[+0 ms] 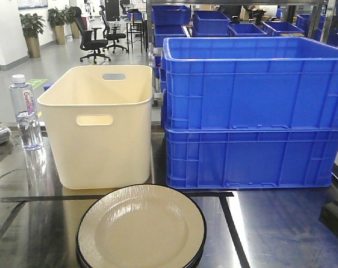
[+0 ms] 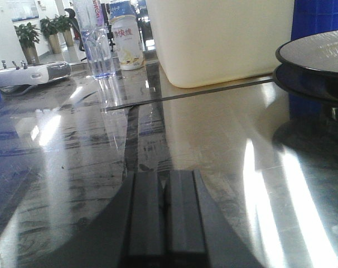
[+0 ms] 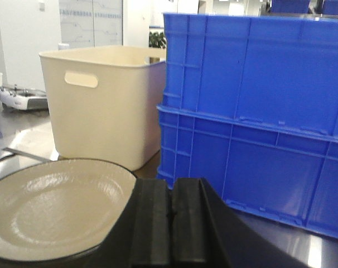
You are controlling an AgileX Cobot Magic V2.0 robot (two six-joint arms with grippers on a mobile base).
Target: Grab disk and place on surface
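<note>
Disk: cream plate, black rim, top of small stack on dark glossy tabletop, front centre, just before cream bin.
Two stacked blue crates right of bin, largest items.
Water bottle left of bin.
Left pincer: fingers pressed together, holding nothing, low over bare tabletop.
Right pincer: fingers pressed together, empty, well to disk's right; no contact with it.
</note>
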